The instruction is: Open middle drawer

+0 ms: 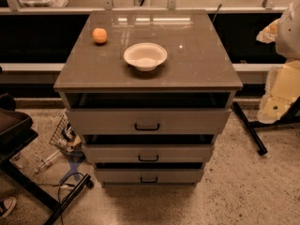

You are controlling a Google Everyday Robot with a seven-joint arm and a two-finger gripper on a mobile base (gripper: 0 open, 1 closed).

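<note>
The middle drawer is the second of three grey-brown flat fronts on the cabinet, with a thin black bar handle. A dark gap shows above its front. The taller top drawer sits above it and the lowest drawer below it. My gripper shows as a pale shape at the right edge, level with the cabinet top. It is well to the right of the drawers and touches none of them.
A white bowl and an orange fruit sit on the cabinet top. Black stand legs lie on the floor at left and right. Wire clutter lies by the cabinet's left side.
</note>
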